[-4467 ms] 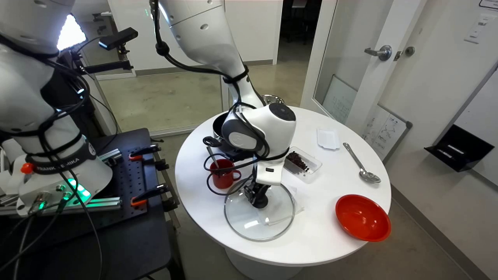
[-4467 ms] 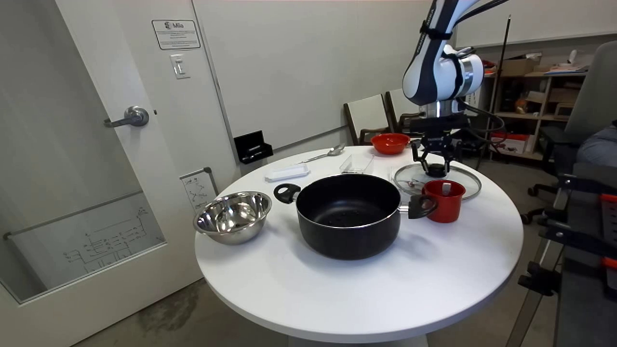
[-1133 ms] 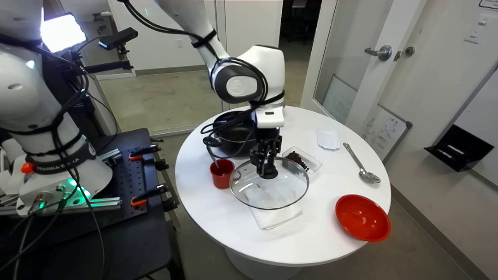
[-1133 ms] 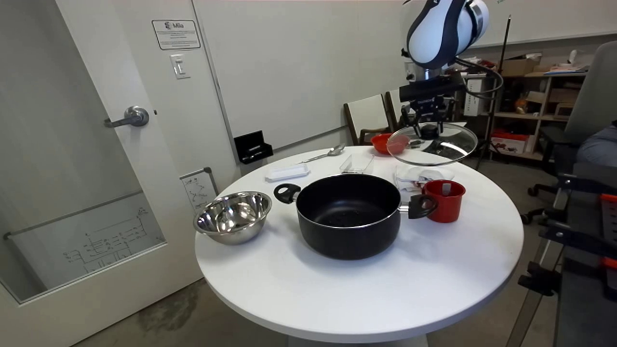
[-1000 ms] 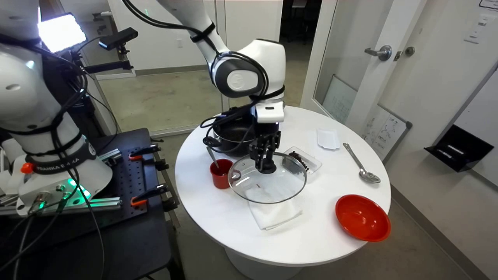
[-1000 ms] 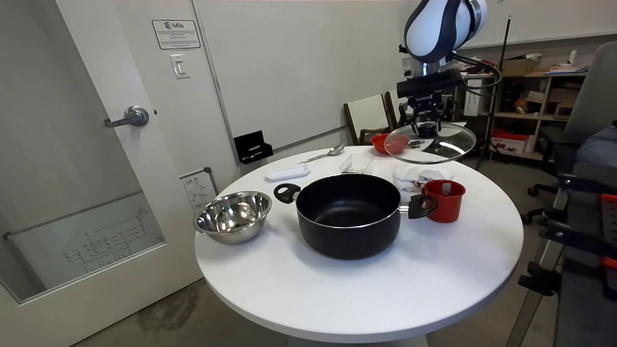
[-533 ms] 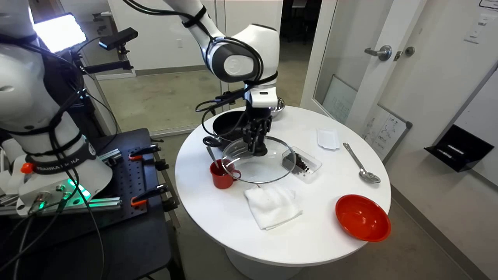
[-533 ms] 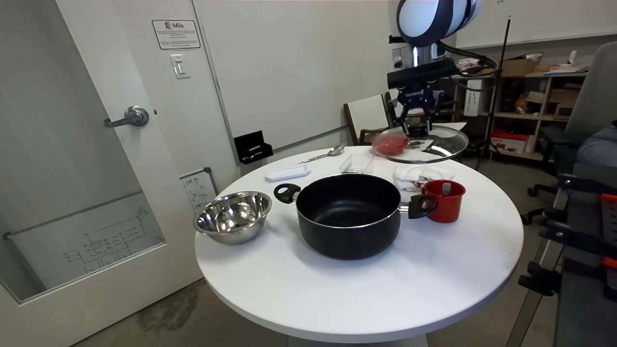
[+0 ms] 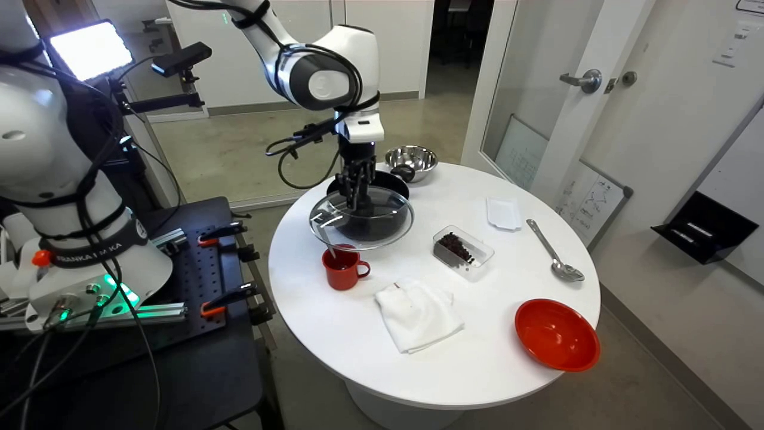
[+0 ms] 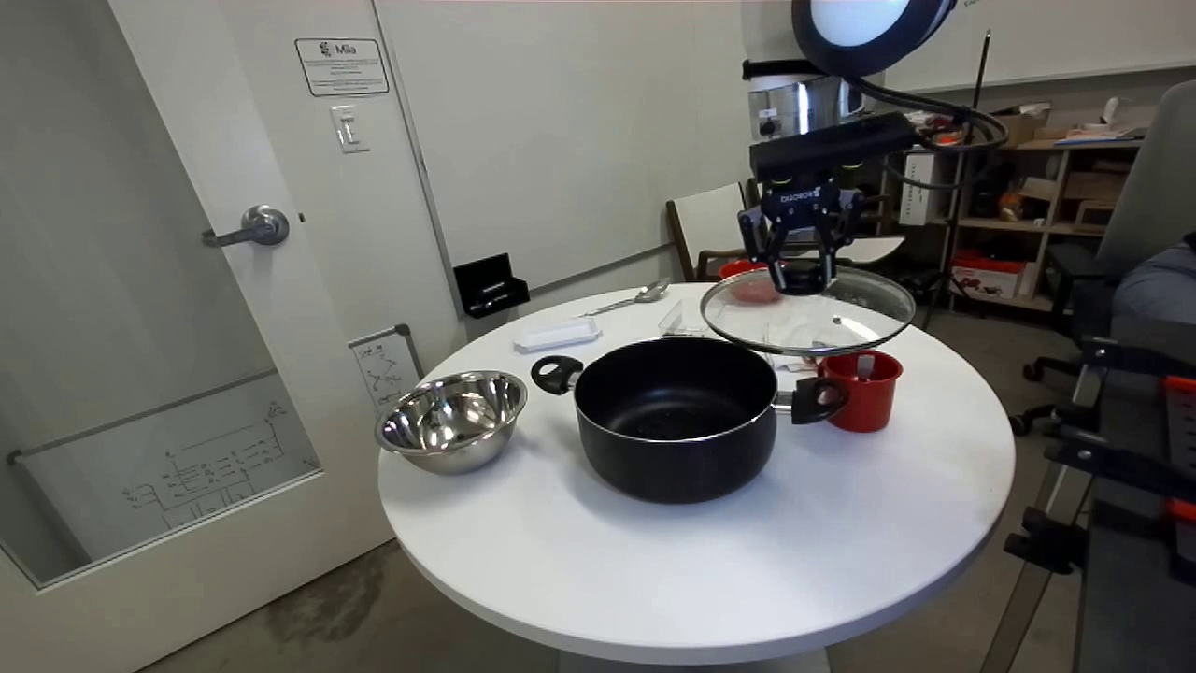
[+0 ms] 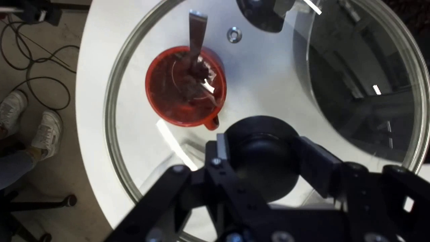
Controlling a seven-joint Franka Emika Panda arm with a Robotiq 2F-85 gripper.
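Observation:
My gripper is shut on the black knob of a round glass lid and holds it above the table, roughly level. The gripper also shows in the wrist view, one finger on each side of the knob. The lid hangs beside and partly over a black two-handled pot, which stands open. A red mug with a utensil handle sticking out stands by the pot. In the wrist view, the mug and part of the pot show through the glass.
On the round white table are a folded white cloth, a clear container with dark bits, a white tray, a metal spoon and a red bowl. A steel bowl stands beside the pot.
The lid, earlier low at the table over the cloth, has been lifted and carried toward the pot, uncovering the cloth. Over the last half second it moved closer to the pot and mug.

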